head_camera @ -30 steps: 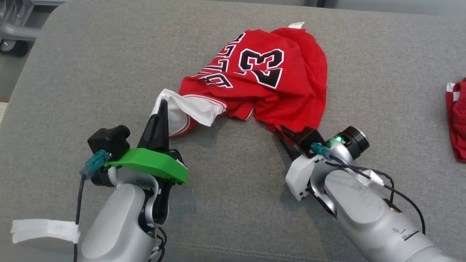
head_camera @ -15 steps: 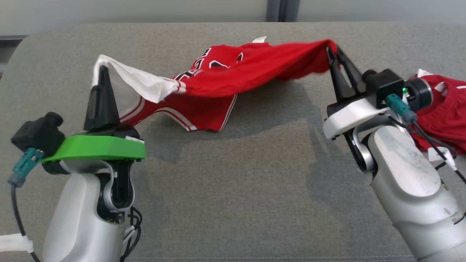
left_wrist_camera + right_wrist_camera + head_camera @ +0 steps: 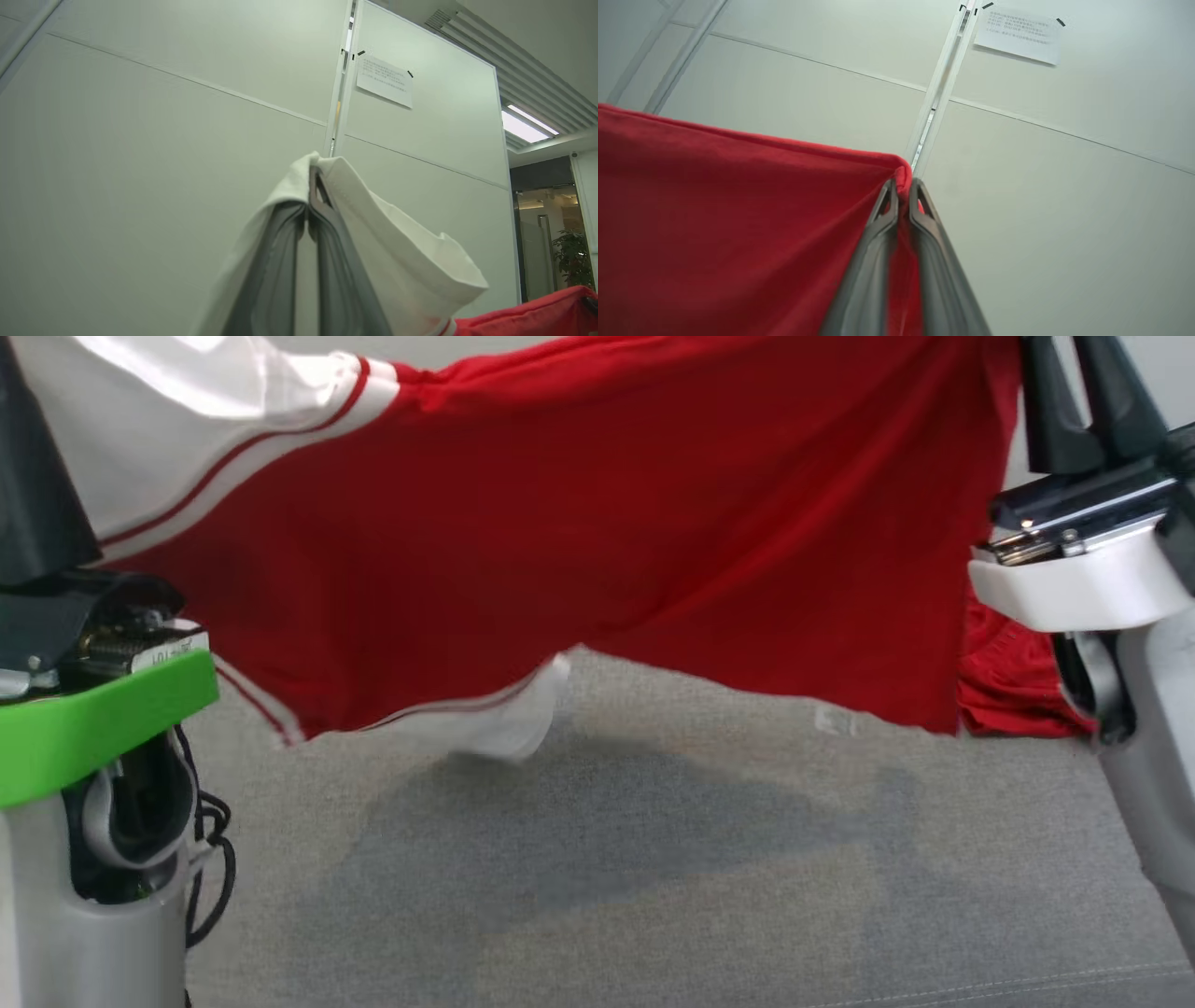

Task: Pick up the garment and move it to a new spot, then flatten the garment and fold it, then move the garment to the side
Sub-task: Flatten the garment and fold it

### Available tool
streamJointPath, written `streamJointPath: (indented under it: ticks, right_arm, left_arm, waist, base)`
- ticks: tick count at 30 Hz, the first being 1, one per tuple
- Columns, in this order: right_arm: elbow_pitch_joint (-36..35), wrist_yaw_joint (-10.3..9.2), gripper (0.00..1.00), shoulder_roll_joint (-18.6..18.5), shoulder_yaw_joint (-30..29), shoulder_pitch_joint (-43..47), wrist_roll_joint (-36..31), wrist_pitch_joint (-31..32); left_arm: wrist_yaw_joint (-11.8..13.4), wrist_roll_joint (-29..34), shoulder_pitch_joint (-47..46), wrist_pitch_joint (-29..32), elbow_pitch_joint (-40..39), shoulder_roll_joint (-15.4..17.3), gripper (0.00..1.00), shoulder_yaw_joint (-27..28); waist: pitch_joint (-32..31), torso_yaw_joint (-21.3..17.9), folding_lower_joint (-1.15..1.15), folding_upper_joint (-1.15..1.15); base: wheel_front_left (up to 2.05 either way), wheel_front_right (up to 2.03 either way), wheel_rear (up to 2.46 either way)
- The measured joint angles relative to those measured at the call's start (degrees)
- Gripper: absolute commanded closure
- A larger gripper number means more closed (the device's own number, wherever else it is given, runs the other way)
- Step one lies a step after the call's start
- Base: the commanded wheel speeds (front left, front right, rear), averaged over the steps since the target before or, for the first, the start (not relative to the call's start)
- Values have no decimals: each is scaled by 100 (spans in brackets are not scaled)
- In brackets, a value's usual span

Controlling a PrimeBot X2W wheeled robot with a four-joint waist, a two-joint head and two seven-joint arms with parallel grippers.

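**Head view:** the garment (image 3: 597, 523) hangs stretched in the air above the table (image 3: 653, 896), close to a second red cloth (image 3: 1013, 686) lying toward the table's right edge.

**Left wrist view:** your left gripper (image 3: 312, 186) is clamped on the white hem (image 3: 397, 242).

**Right wrist view:** your right gripper (image 3: 902, 191) pinches a red corner (image 3: 896, 168).

Both holds sit near the fingertips, so a hard pull could slip one free.
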Motion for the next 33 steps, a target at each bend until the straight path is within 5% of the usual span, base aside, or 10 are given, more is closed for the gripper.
streamJointPath:
  ticks: [7, 16, 18, 21, 24, 33]
  right_arm:
    - [-530, 88, 100, -506, -383, 114, 198, -12]
    - [1507, 1344, 100, -647, 777, -37, 485, 1204]
    - [1848, 1258, 100, -612, 772, -731, 153, 1271]
    - [1749, 924, 100, -490, 5, -2135, 46, 1099]
    - [1601, 928, 100, -589, -55, -2938, 35, 1015]
    - [2964, 1272, 100, -422, 886, -1121, 446, 1223]
  left_arm:
    - [-152, 238, -494, 359, -522, 399, 100, -563]
    - [67, -19, -506, 1758, 1967, 544, 100, -762]
    - [149, 144, -771, 1775, 2446, 598, 100, -617]
    - [210, 276, -1931, 1666, 2426, 491, 100, -447]
    - [209, 237, -2835, 1619, 2068, 328, 100, -412]
    - [208, -218, -744, 1879, 2608, 19, 100, -822]
  waist:
    - [-384, -166, 0, 0]
    - [-300, -58, 0, 0]
    - [-258, -41, 0, 0]
    - [-260, -2, 0, 0]
    - [-219, 44, 0, 0]
    - [-3, 99, 0, 0]
  base:
    - [0, 0, 0]
    - [0, 0, 0]
    - [0, 0, 0]
    - [0, 0, 0]
    - [0, 0, 0]
    - [0, 0, 0]
